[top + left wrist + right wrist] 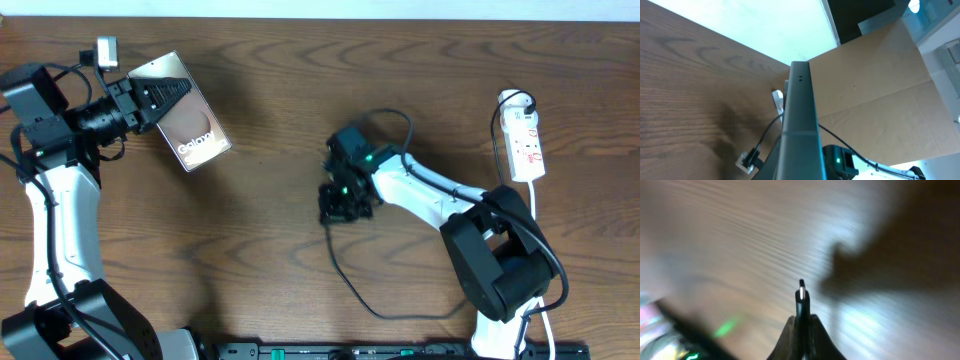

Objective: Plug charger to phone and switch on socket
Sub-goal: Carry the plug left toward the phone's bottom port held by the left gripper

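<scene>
The desk (270, 250) under us is dark brown wood, with the grain running left to right. Closest to our bases, a thin black cable loops across it and climbs to the right hand (340, 205), which hangs low over the middle of the desk with its wrist bent down. That wrist's view is badly blurred, but the fingers look pressed together on the charger (801, 300), a dark sliver with a pale tip poking out ahead of them.

Farther back on the left, the left arm reaches across. The left hand (160, 98) is clamped on one end of the phone (192, 128), holding it off the desk with the lettered face up and tilted. From that wrist we see the phone edge-on, with two small holes in its far end.

At the far right the socket (526, 145) lies flat on the desk, well apart from both hands, a black cord curling at the far end. Beyond the desk's edge stands a sheet of brown cardboard (875, 85), with a pale surface past it.
</scene>
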Robot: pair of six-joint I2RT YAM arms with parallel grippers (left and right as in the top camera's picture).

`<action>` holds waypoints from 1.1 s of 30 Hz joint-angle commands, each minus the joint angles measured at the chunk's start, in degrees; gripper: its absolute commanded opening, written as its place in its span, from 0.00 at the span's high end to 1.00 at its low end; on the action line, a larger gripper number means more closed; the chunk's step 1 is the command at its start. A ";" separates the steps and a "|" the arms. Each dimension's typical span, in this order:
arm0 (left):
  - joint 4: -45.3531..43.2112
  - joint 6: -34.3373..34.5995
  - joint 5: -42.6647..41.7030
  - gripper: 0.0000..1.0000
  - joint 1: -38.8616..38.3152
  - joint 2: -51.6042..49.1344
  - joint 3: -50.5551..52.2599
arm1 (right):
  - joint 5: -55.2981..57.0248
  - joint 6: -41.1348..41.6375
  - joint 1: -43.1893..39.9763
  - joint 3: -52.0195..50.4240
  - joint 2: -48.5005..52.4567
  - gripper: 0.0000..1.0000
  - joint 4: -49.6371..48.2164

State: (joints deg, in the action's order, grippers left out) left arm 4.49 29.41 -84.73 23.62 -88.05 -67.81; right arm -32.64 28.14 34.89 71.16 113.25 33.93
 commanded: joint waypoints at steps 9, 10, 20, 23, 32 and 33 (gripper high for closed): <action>-0.26 -2.01 -1.16 0.92 0.02 0.28 0.00 | -44.44 -14.73 -0.04 2.40 0.22 0.99 -31.93; -0.26 -2.01 -1.16 0.92 0.02 0.28 0.00 | -45.64 -14.73 0.04 2.40 0.24 0.99 -33.68; -0.26 -2.67 -1.20 0.92 -0.28 0.28 0.00 | -51.71 -13.22 0.44 2.40 0.24 0.99 -43.41; -0.28 -3.98 -1.20 0.92 -1.38 0.28 0.00 | -52.33 -11.08 0.48 2.40 0.24 0.99 -45.88; -0.31 -4.59 0.28 0.92 -3.08 0.28 0.00 | -54.21 -11.04 0.55 2.19 0.37 0.99 -46.90; -0.31 -4.59 0.28 0.92 -3.08 0.28 0.00 | -54.36 -11.04 0.57 2.19 0.42 0.99 -47.01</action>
State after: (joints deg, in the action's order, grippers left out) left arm 4.49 25.65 -83.66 20.49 -88.05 -67.81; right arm -84.99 16.86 34.30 72.93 113.34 -12.91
